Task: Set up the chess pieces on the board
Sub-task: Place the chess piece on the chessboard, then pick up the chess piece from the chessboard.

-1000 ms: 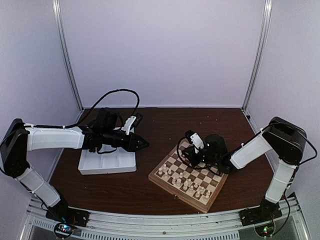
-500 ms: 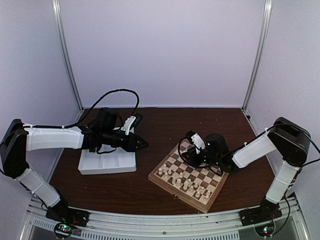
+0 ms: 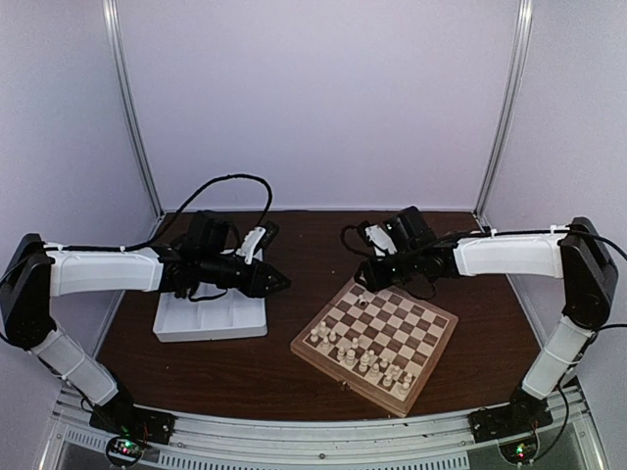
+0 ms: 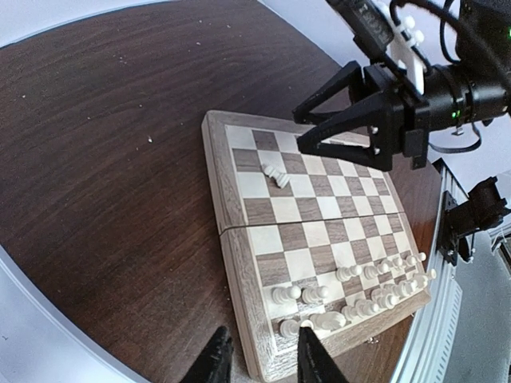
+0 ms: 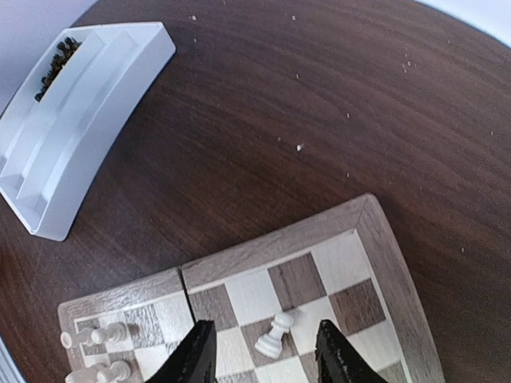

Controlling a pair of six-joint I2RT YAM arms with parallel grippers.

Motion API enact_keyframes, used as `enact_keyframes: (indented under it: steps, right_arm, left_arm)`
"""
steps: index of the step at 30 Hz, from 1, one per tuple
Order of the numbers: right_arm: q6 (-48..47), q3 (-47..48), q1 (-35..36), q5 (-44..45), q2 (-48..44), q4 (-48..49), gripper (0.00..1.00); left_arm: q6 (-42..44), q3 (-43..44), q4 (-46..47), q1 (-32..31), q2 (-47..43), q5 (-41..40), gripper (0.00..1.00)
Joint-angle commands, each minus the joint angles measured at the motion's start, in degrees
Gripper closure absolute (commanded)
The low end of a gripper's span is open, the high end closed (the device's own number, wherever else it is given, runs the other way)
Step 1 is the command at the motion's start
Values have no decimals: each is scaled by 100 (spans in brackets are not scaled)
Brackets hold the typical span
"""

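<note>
The board (image 3: 411, 323) lies right of centre, with two rows of cream-white chess pieces (image 3: 364, 358) along its near-left edge. One white pawn (image 5: 271, 339) sits alone near the far corner (image 3: 361, 303); it lies on its side. My right gripper (image 3: 368, 275) hovers above that corner, open and empty, with the pawn below its fingers (image 5: 197, 355). My left gripper (image 3: 280, 282) hangs over the right end of the white tray (image 3: 211, 321), jaws apart with nothing between them (image 4: 263, 335). Dark pieces (image 5: 54, 62) fill one tray slot.
The white tray (image 5: 88, 104) sits left of the board on the dark wooden table (image 3: 323, 245). Metal frame posts (image 3: 132, 108) and white walls enclose the back and sides. The left wrist view shows the right gripper (image 4: 345, 120) above the board's far edge.
My right gripper has opened and lifted higher above the board's far corner, leaving the white pawn on the board. The left arm has stayed put.
</note>
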Motion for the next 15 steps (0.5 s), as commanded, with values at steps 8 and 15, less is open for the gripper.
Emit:
enact_keyframes:
  steps: [8, 15]
  right_arm:
    - [995, 2075, -60, 264, 964, -3556, 60]
    - [958, 3142, -80, 127, 1726, -4532, 61]
  left_arm:
    - [75, -54, 202, 29, -182, 33, 71]
    - [112, -95, 150, 29, -244, -19, 70]
